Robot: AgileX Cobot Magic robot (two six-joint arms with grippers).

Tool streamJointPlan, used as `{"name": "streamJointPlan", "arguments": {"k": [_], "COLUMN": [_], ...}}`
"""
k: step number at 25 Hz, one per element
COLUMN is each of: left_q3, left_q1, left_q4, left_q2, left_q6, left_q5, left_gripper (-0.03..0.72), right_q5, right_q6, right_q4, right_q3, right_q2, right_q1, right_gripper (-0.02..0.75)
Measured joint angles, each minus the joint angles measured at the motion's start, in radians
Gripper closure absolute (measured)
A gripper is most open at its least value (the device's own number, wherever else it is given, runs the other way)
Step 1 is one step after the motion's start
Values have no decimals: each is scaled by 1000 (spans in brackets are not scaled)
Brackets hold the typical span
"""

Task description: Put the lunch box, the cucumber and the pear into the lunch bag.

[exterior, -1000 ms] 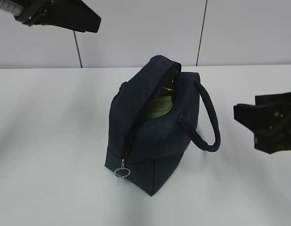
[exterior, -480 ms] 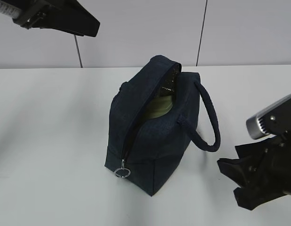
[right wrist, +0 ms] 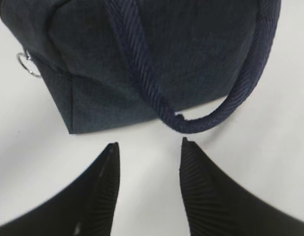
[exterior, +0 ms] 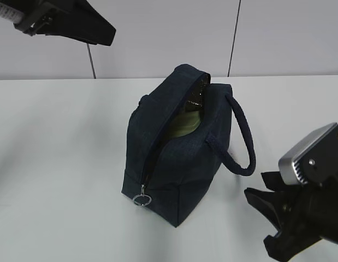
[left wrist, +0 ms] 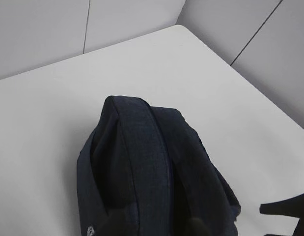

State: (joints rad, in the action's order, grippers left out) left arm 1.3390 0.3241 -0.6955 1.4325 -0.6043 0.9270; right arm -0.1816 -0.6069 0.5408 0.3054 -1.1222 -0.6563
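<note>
The right gripper (exterior: 267, 218) had dropped to the lower right, jaws spread and empty — lunch bag (exterior: 174, 164) apparently packed, lunch box (exterior: 185, 123) visible inside.

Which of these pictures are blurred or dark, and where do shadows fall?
Exterior view: even soft light, the lunch bag is sharp, its inside is dim with a faint glint on the foil lining; the right gripper is a dark shape with little detail. Left wrist view: the bag is slightly soft. Right wrist view: the fingers are near and blurred; a soft shadow lies under the handle.
</note>
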Motion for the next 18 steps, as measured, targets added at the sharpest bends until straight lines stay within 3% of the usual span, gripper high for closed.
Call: {"name": "streamJointPlan", "arguments": {"k": [2,5,10,14,18], "left_q3": [0,0,0,0,0], "left_q1": [0,0,0,0,0], "left_q4": [0,0,0,0,0], "left_q2": [0,0,0,0,0], "left_q6": [0,0,0,0,0], "left_q5": [0,1,1,1,3], "left_gripper": [449,449,449,449,449], "right_q5": [-43,-187,-380,-408,-455], "right_q6": [94,401,883,982,999], "right_q4": [-47,-159,-447,-626,-702], "right_q3": [-32,-80,-90,-90,-90], "right_q2": [0,0,-16,-103,-256], "right_q1": [-34,-107,-142,-145,-145], "right_gripper": [413,413,414,414,414]}}
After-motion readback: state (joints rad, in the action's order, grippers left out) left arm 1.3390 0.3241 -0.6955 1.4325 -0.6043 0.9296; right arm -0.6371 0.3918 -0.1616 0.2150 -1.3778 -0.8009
